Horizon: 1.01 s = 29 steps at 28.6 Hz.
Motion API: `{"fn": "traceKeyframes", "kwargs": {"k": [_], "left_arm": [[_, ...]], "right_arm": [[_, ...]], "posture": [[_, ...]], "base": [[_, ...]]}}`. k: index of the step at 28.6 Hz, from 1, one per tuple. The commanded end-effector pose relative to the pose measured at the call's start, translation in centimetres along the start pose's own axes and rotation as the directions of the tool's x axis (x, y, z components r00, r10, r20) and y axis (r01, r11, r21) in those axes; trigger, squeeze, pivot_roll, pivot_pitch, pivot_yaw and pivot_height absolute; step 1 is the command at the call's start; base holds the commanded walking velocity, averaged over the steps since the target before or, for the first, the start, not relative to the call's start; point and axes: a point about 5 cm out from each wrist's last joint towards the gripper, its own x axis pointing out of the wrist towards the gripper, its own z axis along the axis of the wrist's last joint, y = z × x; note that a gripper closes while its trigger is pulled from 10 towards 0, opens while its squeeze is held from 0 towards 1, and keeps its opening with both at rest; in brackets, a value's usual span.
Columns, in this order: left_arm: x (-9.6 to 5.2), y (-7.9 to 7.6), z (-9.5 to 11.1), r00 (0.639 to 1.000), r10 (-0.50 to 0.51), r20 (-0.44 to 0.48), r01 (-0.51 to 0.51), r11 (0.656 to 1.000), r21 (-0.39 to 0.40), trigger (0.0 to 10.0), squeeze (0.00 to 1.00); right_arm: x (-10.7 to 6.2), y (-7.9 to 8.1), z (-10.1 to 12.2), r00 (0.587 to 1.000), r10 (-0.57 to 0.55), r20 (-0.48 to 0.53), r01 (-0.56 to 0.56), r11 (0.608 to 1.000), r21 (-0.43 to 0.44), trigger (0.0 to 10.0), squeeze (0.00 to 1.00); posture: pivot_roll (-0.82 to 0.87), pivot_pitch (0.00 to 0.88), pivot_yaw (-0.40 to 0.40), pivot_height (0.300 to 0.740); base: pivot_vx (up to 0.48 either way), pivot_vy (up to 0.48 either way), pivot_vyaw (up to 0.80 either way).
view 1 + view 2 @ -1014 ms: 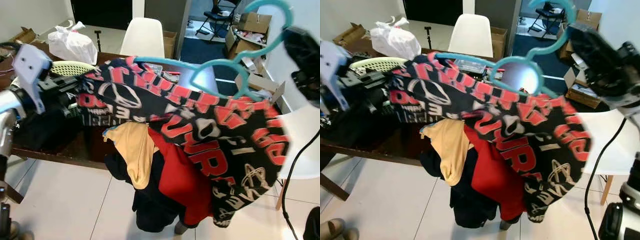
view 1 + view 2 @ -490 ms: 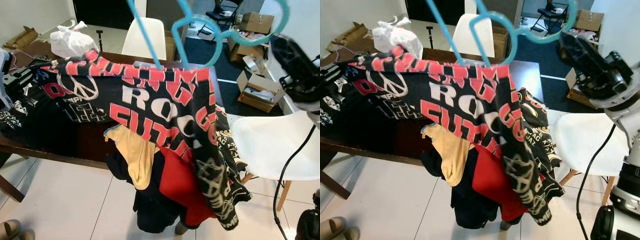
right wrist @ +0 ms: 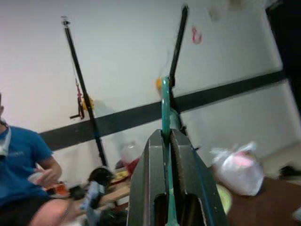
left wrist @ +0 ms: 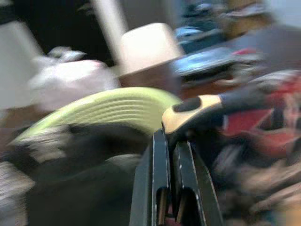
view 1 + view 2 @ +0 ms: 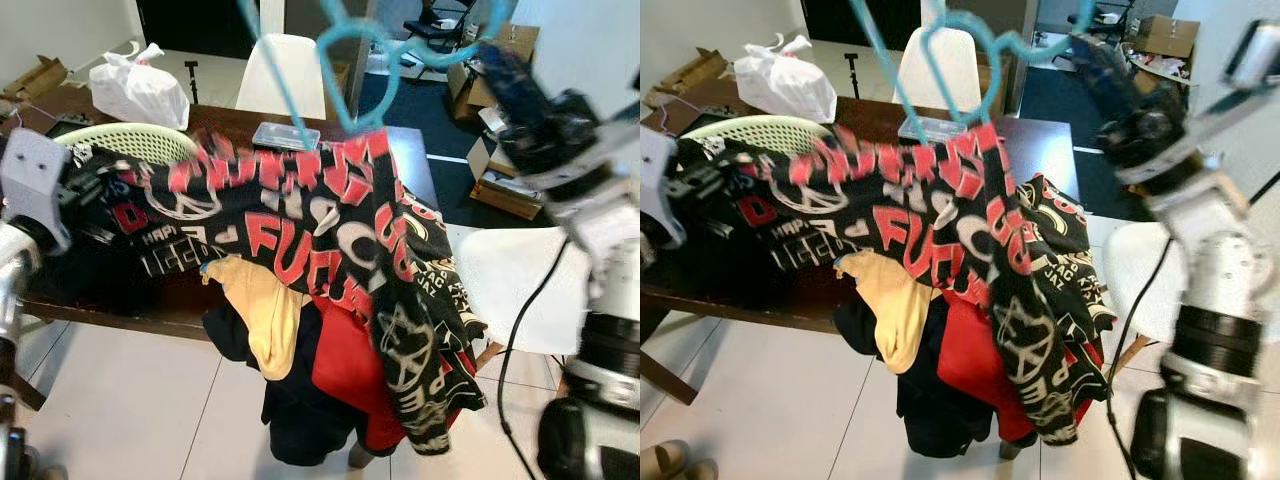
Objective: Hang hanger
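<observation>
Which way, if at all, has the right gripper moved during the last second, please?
Yes. The right gripper, shut on the turquoise plastic hanger, has swung towards the robot's left, closer to the white chair behind the table.

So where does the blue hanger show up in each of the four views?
Left eye view: blue hanger at top centre, above the black and red shirt.
Right eye view: top centre, its end held by the right gripper.
Left wrist view: too blurred to tell it.
Right wrist view: a thin teal strip clamped between the fingers.
Shared landmark: the white plastic bag.
</observation>
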Motion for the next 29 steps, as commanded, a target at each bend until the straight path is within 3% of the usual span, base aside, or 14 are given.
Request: {"fn": "traceKeyframes", "kwargs": {"k": [1, 3, 5, 6, 10, 15, 20, 21, 23, 24, 29], "left_arm": [[0.4, -1.4, 0.0, 0.999, -0.048, 0.008, 0.048, 0.999, -0.01, 10.0, 0.0], [1.3, -5.0, 0.4, 0.992, -0.11, 0.06, 0.114, 0.991, -0.069, 10.0, 0.0], [1.3, -5.0, 0.4, 0.992, -0.11, 0.06, 0.114, 0.991, -0.069, 10.0, 0.0], [1.5, -6.3, 0.5, 0.988, -0.133, 0.073, 0.139, 0.987, -0.085, 10.0, 0.0], [1.6, -8.0, 0.5, 0.983, -0.162, 0.081, 0.169, 0.981, -0.094, 10.0, 0.0], [1.4, -8.9, 0.7, 0.981, -0.173, 0.086, 0.181, 0.979, -0.096, 10.0, 0.0], [1.1, -8.5, 1.0, 0.982, -0.163, 0.095, 0.173, 0.979, -0.104, 10.0, 0.0], [0.5, -7.7, 1.2, 0.982, -0.159, 0.102, 0.171, 0.977, -0.129, 10.0, 1.0], [0.5, -7.7, 1.2, 0.982, -0.159, 0.102, 0.171, 0.977, -0.129, 10.0, 1.0], [-0.4, -6.5, 1.3, 0.985, -0.156, 0.077, 0.163, 0.982, -0.096, 10.0, 1.0], [-1.4, -5.5, 1.3, 0.983, -0.18, 0.045, 0.183, 0.981, -0.061, 10.0, 1.0]], "right_arm": [[0.7, 0.3, -0.5, 1.0, -0.01, -0.02, 0.01, 1.0, -0.005, 0.0, 0.0], [1.9, 0.4, -3.6, 0.997, -0.07, -0.025, 0.072, 0.993, 0.088, 0.0, 0.0], [1.9, 0.4, -3.6, 0.997, -0.07, -0.025, 0.072, 0.993, 0.088, 0.0, 0.0], [2.3, 0.4, -4.7, 0.995, -0.098, -0.032, 0.101, 0.988, 0.113, 0.0, 0.0], [3.1, 0.3, -6.2, 0.988, -0.154, -0.034, 0.157, 0.976, 0.152, 0.0, 0.0], [3.7, 0.1, -7.1, 0.98, -0.198, -0.038, 0.201, 0.965, 0.168, 0.0, 0.0], [4.0, 0.0, -7.4, 0.975, -0.221, -0.039, 0.224, 0.96, 0.168, 0.0, 0.0], [4.0, -0.2, -7.5, 0.97, -0.24, -0.035, 0.242, 0.956, 0.165, 0.0, 0.0], [4.0, -0.2, -7.5, 0.97, -0.24, -0.035, 0.242, 0.956, 0.165, 0.0, 0.0], [4.0, -0.6, -7.3, 0.964, -0.266, -0.026, 0.266, 0.951, 0.157, 0.0, 0.0], [3.9, -0.9, -7.1, 0.958, -0.285, -0.016, 0.284, 0.947, 0.15, 0.0, 0.0]], "posture": [[0.05, 0.089, -0.048, 0.74], [0.05, 0.091, -0.051, 0.74], [0.05, 0.091, -0.051, 0.74], [0.06, 0.09, -0.052, 0.74], [0.06, 0.092, -0.054, 0.74], [0.06, 0.091, -0.058, 0.74], [0.06, 0.091, -0.058, 0.74], [0.07, 0.09, -0.059, 0.74], [0.07, 0.09, -0.059, 0.74], [0.07, 0.088, -0.061, 0.74], [0.07, 0.088, -0.061, 0.74]], "base": [[0.0, 0.0, 0.0], [0.0, 0.0, 0.0], [0.0, 0.0, 0.0], [0.0, 0.0, 0.0], [0.0, 0.0, 0.0], [0.0, 0.0, 0.0], [0.0, 0.0, 0.0], [0.0, 0.0, 0.0], [0.0, 0.0, 0.0], [0.0, 0.0, 0.0], [0.0, 0.0, 0.0]]}}
